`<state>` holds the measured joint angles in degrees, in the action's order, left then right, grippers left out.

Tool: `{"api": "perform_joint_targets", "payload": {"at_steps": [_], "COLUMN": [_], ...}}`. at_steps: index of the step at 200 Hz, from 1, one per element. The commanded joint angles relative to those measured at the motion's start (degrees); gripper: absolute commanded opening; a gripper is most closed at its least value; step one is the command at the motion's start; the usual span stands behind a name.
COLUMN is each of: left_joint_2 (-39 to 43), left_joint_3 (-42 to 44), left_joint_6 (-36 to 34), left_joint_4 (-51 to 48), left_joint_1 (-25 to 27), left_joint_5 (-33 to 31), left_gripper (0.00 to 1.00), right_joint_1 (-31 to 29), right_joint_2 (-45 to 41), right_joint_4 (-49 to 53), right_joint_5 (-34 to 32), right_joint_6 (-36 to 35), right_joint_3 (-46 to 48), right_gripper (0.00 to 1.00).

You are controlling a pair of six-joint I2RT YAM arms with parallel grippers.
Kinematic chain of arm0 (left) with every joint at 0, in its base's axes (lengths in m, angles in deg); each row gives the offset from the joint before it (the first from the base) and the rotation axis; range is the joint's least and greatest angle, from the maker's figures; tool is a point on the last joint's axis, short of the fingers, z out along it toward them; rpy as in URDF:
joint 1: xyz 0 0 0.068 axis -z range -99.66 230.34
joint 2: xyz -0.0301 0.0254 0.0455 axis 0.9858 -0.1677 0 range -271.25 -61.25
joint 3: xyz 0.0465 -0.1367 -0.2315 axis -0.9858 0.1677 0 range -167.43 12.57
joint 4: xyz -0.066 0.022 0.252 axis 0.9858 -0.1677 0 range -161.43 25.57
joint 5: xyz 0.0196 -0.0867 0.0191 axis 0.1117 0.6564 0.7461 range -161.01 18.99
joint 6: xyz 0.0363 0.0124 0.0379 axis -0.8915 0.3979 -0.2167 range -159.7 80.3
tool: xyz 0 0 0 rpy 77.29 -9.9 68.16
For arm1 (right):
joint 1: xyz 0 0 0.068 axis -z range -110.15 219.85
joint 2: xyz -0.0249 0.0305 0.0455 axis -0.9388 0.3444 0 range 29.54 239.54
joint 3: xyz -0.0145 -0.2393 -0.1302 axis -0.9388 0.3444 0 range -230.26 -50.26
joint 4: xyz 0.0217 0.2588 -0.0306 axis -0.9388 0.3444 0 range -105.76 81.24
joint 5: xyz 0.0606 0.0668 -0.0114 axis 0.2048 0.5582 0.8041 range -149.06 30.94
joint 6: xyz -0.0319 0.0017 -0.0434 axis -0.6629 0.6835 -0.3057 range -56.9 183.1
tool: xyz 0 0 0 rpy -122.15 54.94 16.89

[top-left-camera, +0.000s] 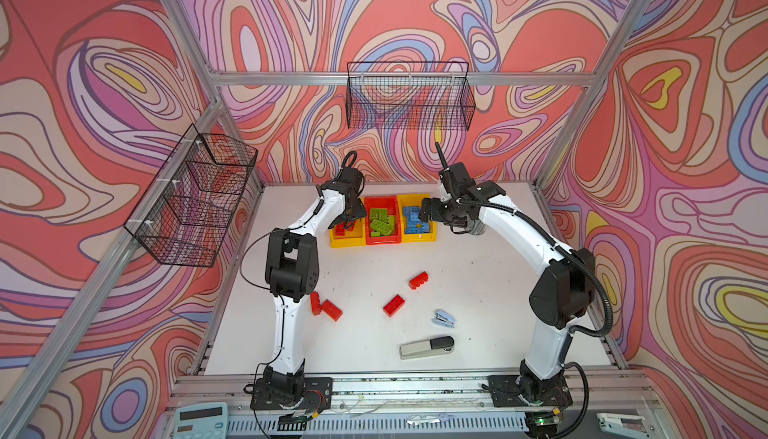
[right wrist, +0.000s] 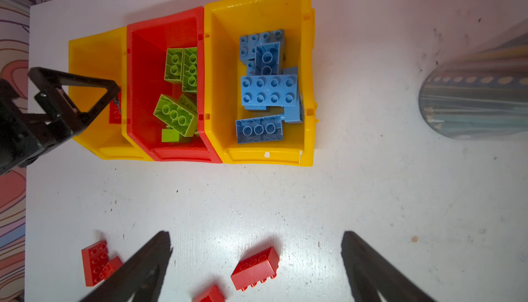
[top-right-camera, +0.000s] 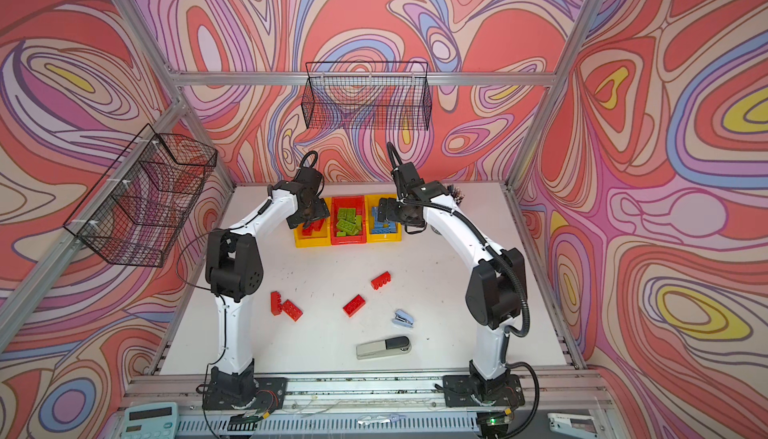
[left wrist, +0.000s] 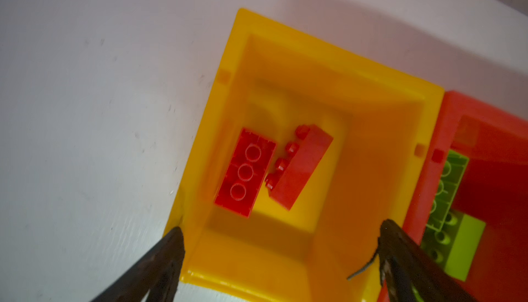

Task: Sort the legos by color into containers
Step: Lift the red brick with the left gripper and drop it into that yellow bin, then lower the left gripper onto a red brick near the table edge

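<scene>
Mostly sorted: green legos (top-left-camera: 381, 221) in red bin (top-left-camera: 382, 242), blue legos (top-left-camera: 413, 219) in right yellow bin (top-left-camera: 419, 237), two red legos (left wrist: 245, 172) in left yellow bin (left wrist: 328, 52). Four loose red legos (top-left-camera: 394, 305) remain mid-frame on worktop (top-left-camera: 478, 312); left jaws and right jaws apart, empty.

My left arm (top-left-camera: 286, 329) rises from its base, bends at the elbow and reaches forward. My left tool (left wrist: 281, 226) points down, jaws spread wide, nothing between them. My right arm (top-left-camera: 545, 349) arches the same way, and my right tool (right wrist: 255, 234) hangs empty, jaws wide apart.
</scene>
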<state>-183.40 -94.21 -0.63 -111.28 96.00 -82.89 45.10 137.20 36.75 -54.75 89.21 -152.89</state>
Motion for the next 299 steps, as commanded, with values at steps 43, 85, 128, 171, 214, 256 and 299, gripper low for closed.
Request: {"api": "perform_joint_targets", "payload": {"at_steps": [43, 85, 128, 171, 214, 256, 299], "left_joint_2": [26.5, 44.8, 54.6, 51.3, 46.8, 42.3, 40.1], "left_joint_3": [28.4, 50.1, 62.3, 64.5, 65.0, 65.5, 65.4], "left_joint_6": [8.3, 15.6, 20.7, 20.8, 19.4, 18.7, 18.5], "left_joint_4": [0.0, -2.7, -2.9, -0.2, 4.7, 7.3, 8.6], "left_joint_1": [0.1, 0.8, 1.6, 1.6, 1.5, 1.6, 1.4], "left_joint_5": [-4.5, -5.0, -2.5, -2.5, -2.0, -2.3, -4.1], "left_gripper": [0.92, 0.88, 0.81, 0.72, 0.67, 0.61, 0.55], "right_joint_1": [0.2, 0.1, -0.4, -0.6, -0.6, -0.6, -0.6], "right_joint_2": [-5.7, -6.4, -8.1, -7.8, -10.2, -12.0, -9.8], "right_joint_4": [-2.2, -2.8, -2.9, -2.4, -3.0, -4.3, -3.9], "right_joint_5": [5.2, 8.7, 10.7, 10.8, 10.0, 9.6, 9.3], "right_joint_6": [-2.7, -3.6, -3.7, -3.9, -3.0, -1.6, -1.6], "right_joint_3": [5.7, 8.2, 8.4, 7.4, 10.7, 14.0, 11.7], "right_gripper": [0.98, 0.98, 0.98, 0.97, 0.97, 0.96, 0.96]}}
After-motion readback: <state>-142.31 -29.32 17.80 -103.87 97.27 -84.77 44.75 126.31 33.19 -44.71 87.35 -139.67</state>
